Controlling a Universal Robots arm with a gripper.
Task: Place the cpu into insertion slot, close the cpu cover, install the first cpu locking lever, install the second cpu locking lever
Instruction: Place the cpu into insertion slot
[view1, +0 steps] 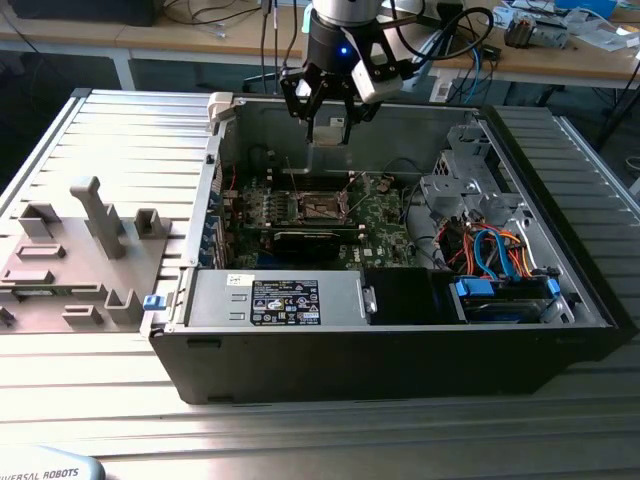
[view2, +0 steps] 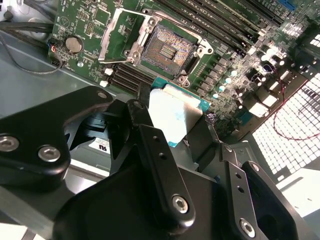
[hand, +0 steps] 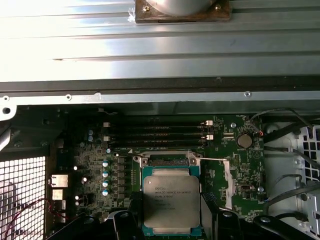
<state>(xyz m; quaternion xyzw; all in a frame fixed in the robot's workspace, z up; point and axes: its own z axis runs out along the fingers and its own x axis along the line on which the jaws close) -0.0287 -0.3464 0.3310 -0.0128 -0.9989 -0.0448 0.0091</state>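
My gripper (view1: 328, 132) hangs above the open computer case, in front of its back wall, and is shut on the cpu (view1: 328, 126). In both wrist views the cpu (view2: 176, 114) (hand: 171, 199) is a flat silver-grey square on a teal carrier, clamped by its edges between the black fingers (view2: 150, 135). The insertion slot (view2: 168, 49) lies bare below on the green board, its dark contact field showing, well apart from the chip. The cpu cover (view2: 119, 31) is flipped open beside the slot. In the first wrist view the cpu hides most of the insertion slot (hand: 165, 161).
Long black memory slots lie just in front of the socket. Memory slots (hand: 157, 135) run along both sides of it. The power supply (view1: 280, 300) fills the case front. A drive cage (view1: 470, 185) and cables stand at the exterior view's right, a grey fixture plate (view1: 70, 260) at its left.
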